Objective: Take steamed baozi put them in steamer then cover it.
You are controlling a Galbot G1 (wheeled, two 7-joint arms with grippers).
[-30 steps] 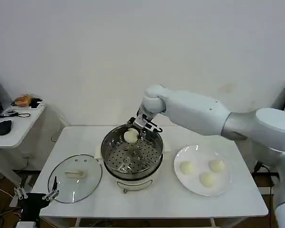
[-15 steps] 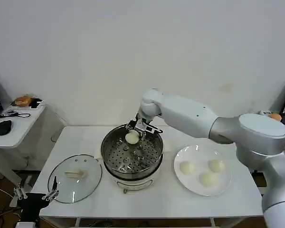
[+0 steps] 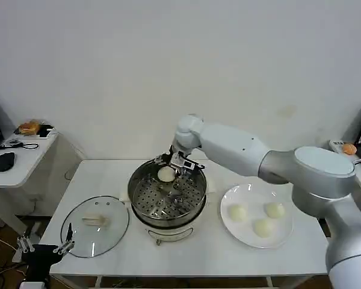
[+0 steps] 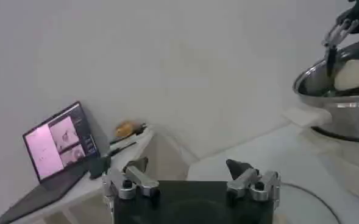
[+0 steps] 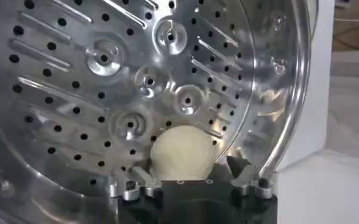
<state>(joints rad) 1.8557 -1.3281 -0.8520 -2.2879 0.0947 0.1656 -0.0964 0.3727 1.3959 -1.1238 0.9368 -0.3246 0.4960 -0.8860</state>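
I have the right gripper (image 3: 170, 166) lowered inside the steamer (image 3: 138, 180), at its far wall, fingers open around 1 baozi (image 3: 166, 174). In the right wrist view the bun (image 5: 183, 153) sits between the fingers on the perforated tray (image 5: 94, 79). To leave it in place, I judge I should rise clear of it, fingers still open. 3 more buns wait on the plate (image 3: 248, 194) to the gripper's right. The cover (image 3: 95, 224) lies beside the steamer. My left gripper (image 4: 191, 181) hangs parked, fingers spread and empty.
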